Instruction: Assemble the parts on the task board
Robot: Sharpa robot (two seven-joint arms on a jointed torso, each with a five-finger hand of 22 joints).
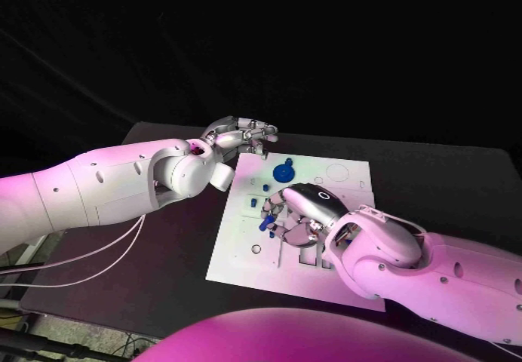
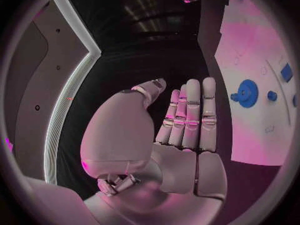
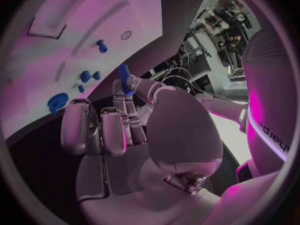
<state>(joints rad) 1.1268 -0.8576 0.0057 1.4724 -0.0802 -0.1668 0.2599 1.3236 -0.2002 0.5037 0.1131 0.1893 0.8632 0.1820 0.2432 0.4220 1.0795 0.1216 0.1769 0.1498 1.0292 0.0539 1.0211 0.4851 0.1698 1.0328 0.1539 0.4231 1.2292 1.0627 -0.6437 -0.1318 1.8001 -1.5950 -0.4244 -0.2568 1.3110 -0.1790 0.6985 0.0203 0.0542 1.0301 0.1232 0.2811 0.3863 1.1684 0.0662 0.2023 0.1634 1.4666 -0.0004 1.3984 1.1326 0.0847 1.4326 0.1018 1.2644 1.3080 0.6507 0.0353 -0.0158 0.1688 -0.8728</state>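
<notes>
Lying flat mid-desk, the white task board (image 1: pixel 245 256) carries small blue parts: a blue gear (image 1: pixel 284 173) near its far edge, a blue peg (image 1: pixel 268 222) just left of the right hand (image 1: pixel 302 215). The right hand rests over the board's centre and hides what lies under its palm. In the right wrist view a blue part (image 3: pixel 125 78) sits pinched between that hand's thumb and fingers (image 3: pixel 128 112), so it is grasping that piece; its shape is hard to make out. More blue pieces on the board there are too small to identify. The left hand (image 1: pixel 237 136) hovers off the board's far left corner, fingers (image 2: pixel 190 112) straight, side by side, holding nothing. The dark desk (image 1: pixel 174 249) runs around the board; the right arm cuts off its near right corner.
</notes>
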